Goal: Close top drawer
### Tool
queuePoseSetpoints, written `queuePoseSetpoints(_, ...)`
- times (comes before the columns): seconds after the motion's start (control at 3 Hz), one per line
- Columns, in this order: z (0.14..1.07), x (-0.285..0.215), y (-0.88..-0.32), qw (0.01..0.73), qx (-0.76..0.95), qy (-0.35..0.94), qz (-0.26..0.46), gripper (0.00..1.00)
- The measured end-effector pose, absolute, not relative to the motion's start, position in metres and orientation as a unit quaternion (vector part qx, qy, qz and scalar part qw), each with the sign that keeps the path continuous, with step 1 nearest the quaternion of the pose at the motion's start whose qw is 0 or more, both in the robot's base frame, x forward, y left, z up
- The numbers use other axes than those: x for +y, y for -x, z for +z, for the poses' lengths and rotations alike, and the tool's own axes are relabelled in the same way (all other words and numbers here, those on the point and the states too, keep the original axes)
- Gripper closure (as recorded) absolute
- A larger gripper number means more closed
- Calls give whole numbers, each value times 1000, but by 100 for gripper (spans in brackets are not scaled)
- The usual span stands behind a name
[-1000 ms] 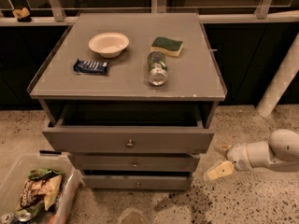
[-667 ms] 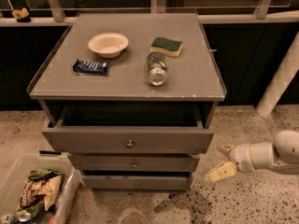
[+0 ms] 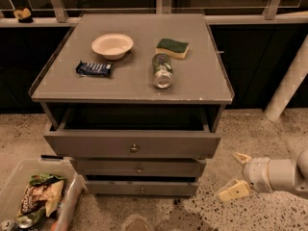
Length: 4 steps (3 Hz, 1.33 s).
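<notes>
The top drawer [image 3: 132, 144] of the grey cabinet stands pulled out, its dark box interior showing and a small round knob [image 3: 134, 148] at the centre of its tall front panel. Two slimmer drawers [image 3: 138, 168] below it are pushed in. My gripper [image 3: 237, 174] is low at the right, beside the cabinet's front right corner and apart from the drawer. Its two cream fingertips [image 3: 233, 191] are spread open and hold nothing.
On the cabinet top [image 3: 202, 81] lie a white bowl [image 3: 112, 45], a blue snack bar [image 3: 94, 69], a can on its side [image 3: 162, 70] and a green-yellow sponge [image 3: 172, 47]. A clear bin [image 3: 67, 203] with snack bags stands at the lower left. A white pole [image 3: 288, 83] leans at the right.
My gripper and arm have shifted slightly right and up. The drawer has not moved.
</notes>
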<state>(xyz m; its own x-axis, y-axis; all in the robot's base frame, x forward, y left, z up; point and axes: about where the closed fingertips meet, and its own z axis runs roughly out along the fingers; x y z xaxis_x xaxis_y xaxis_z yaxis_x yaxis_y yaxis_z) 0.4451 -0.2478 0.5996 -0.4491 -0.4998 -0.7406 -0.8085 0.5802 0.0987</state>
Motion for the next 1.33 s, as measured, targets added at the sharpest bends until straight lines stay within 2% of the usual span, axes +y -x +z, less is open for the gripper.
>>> queuePoseSetpoints(0.33, 599, -249, -448, 342, 821, 398, 226, 0)
queuePoseSetpoints(0.67, 601, -215, -442, 332, 797, 454, 220, 0)
queuePoseSetpoints(1.0, 609, -156, -416, 321, 739, 550, 219, 0)
queuePoseSetpoints(1.33, 609, -156, -416, 321, 739, 551, 219, 0)
